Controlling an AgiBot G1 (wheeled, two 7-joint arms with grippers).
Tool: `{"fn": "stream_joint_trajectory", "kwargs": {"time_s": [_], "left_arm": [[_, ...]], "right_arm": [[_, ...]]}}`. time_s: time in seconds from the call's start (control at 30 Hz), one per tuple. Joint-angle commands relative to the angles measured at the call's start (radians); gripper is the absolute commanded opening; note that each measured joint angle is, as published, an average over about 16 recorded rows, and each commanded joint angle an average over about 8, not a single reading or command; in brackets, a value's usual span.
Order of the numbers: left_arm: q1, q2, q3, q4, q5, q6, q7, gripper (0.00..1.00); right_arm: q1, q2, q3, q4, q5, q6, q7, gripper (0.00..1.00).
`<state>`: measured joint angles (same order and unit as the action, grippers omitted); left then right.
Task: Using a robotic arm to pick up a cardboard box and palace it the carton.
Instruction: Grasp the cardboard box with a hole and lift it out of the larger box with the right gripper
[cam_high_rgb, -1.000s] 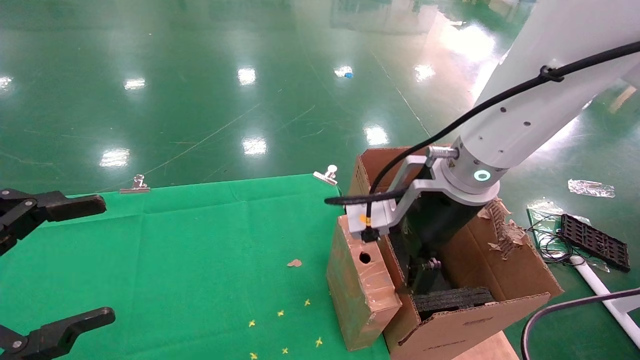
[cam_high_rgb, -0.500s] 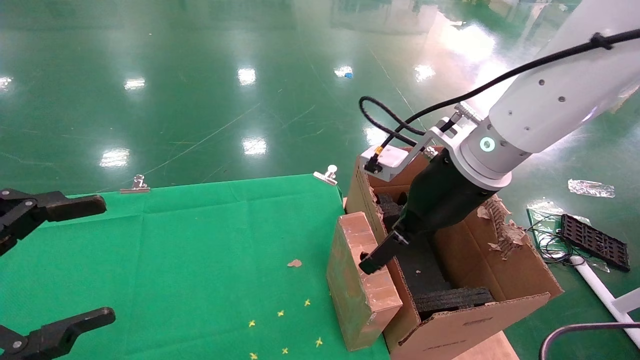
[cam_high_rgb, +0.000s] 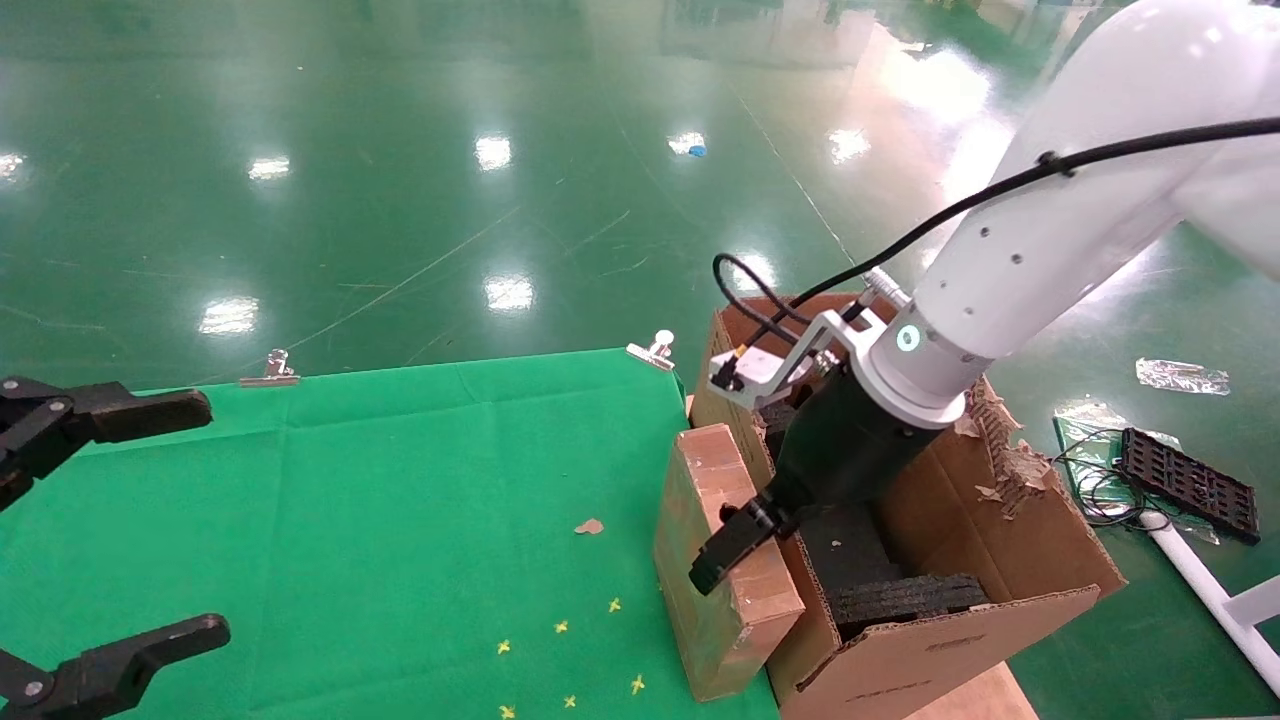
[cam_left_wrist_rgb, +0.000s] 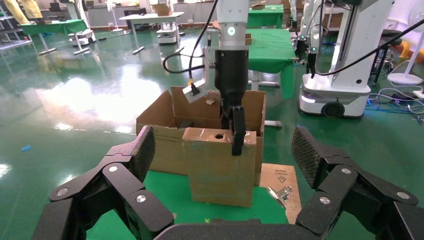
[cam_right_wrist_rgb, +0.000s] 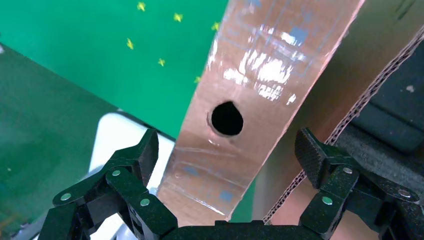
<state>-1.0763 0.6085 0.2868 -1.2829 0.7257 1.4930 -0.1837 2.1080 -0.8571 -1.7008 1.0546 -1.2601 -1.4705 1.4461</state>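
Out on the left, the left gripper (cam_high_rgb: 105, 520) sits parked over the green cloth (cam_high_rgb: 400, 500), fingers spread wide and empty. Centre stage, the cardboard box (cam_high_rgb: 715, 575) stands upright on the cloth's edge, pressed against the carton (cam_high_rgb: 1000, 560). The right gripper (cam_high_rgb: 725, 545) hangs open above its taped top, gripping nothing.
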Motion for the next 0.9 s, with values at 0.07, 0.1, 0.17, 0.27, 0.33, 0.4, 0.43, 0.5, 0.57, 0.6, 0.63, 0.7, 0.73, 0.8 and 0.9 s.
{"fn": "stream_joint_trajectory", "kwargs": {"time_s": [0.07, 0.1, 0.17, 0.27, 0.33, 0.4, 0.43, 0.5, 0.57, 0.6, 0.63, 0.7, 0.73, 0.8, 0.9], "left_arm": [[0.0, 0.0, 0.0, 0.0, 0.0, 0.0, 0.0, 0.91], [0.0, 0.0, 0.0, 0.0, 0.0, 0.0, 0.0, 0.82], [0.0, 0.0, 0.0, 0.0, 0.0, 0.0, 0.0, 0.6], [0.0, 0.0, 0.001, 0.0, 0.0, 0.0, 0.0, 0.23], [0.0, 0.0, 0.001, 0.0, -0.001, 0.0, 0.0, 0.07], [0.0, 0.0, 0.001, 0.0, -0.001, 0.0, 0.0, 0.0], [0.0, 0.0, 0.001, 0.0, -0.001, 0.0, 0.0, 0.0], [0.0, 0.0, 0.001, 0.0, -0.001, 0.0, 0.001, 0.0], [0.0, -0.001, 0.001, 0.0, -0.001, -0.001, 0.001, 0.0], [0.0, -0.001, 0.001, 0.0, -0.001, -0.001, 0.001, 0.0], [0.0, -0.001, 0.001, 0.0, -0.001, -0.001, 0.001, 0.0], [0.0, -0.001, 0.001, 0.0, -0.001, -0.001, 0.001, 0.0], [0.0, -0.001, 0.002, 0.0, -0.001, -0.001, 0.001, 0.0], [0.0, -0.001, 0.002, 0.0, -0.001, -0.001, 0.001, 0.0], [0.0, -0.001, 0.002, 0.0, -0.001, -0.001, 0.001, 0.0]], "right_arm": [[-0.008, -0.014, -0.011, -0.007, -0.016, 0.001, 0.014, 0.34], [-0.007, -0.015, -0.013, -0.003, -0.021, 0.003, 0.02, 0.21], [-0.005, -0.017, -0.016, 0.008, -0.029, 0.006, 0.033, 0.03], [-0.002, -0.017, -0.02, 0.029, -0.038, 0.01, 0.055, 0.0], [0.0, -0.015, -0.021, 0.042, -0.042, 0.012, 0.068, 0.0], [0.001, -0.012, -0.023, 0.053, -0.046, 0.014, 0.079, 0.0], [0.002, -0.011, -0.024, 0.058, -0.048, 0.014, 0.084, 0.0], [0.002, -0.009, -0.026, 0.066, -0.052, 0.015, 0.092, 0.0], [0.002, -0.007, -0.029, 0.072, -0.056, 0.015, 0.1, 0.0], [0.002, -0.007, -0.03, 0.075, -0.058, 0.016, 0.103, 0.0], [0.002, -0.006, -0.031, 0.078, -0.06, 0.016, 0.106, 0.0], [0.001, -0.006, -0.033, 0.082, -0.064, 0.017, 0.111, 0.0], [0.001, -0.006, -0.034, 0.084, -0.066, 0.018, 0.114, 0.0], [0.0, -0.005, -0.036, 0.086, -0.069, 0.019, 0.117, 0.0], [-0.003, -0.003, -0.038, 0.088, -0.074, 0.022, 0.122, 0.0]]}}
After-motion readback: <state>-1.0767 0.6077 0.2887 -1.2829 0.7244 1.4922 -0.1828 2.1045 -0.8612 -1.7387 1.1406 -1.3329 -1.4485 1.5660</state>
